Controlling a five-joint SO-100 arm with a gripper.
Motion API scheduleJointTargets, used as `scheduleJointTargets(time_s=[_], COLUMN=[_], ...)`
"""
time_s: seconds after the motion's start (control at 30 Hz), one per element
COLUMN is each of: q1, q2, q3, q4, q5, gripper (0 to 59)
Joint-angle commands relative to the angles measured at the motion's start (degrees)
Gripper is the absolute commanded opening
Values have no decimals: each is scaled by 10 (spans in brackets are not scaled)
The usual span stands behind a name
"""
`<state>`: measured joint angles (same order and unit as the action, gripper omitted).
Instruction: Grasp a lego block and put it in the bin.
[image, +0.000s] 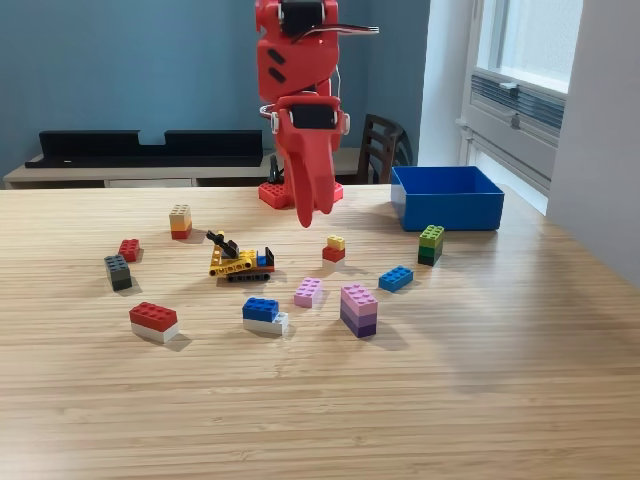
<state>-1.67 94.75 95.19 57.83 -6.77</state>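
Hanging open and empty, end effector (313, 215) sits left of the bin (447, 197).

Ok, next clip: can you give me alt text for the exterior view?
A red robot arm hangs its gripper, holding nothing, above a wooden table scattered with lego blocks and a small yellow toy digger. A blue bin sits at the view's right, behind a green stacked block.
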Motion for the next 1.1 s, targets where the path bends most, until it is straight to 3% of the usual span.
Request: scheduleJointTargets(time_s=[0.03,0.63,0.93,1.1], q1=[-23,-46,-26,-26], q2=[8,-19,-189,-273], q3=[-32,-59,-182,-299], q4=[-11,-9,40,109], q5=[6,14,33,48], gripper=[425,431,432,423])
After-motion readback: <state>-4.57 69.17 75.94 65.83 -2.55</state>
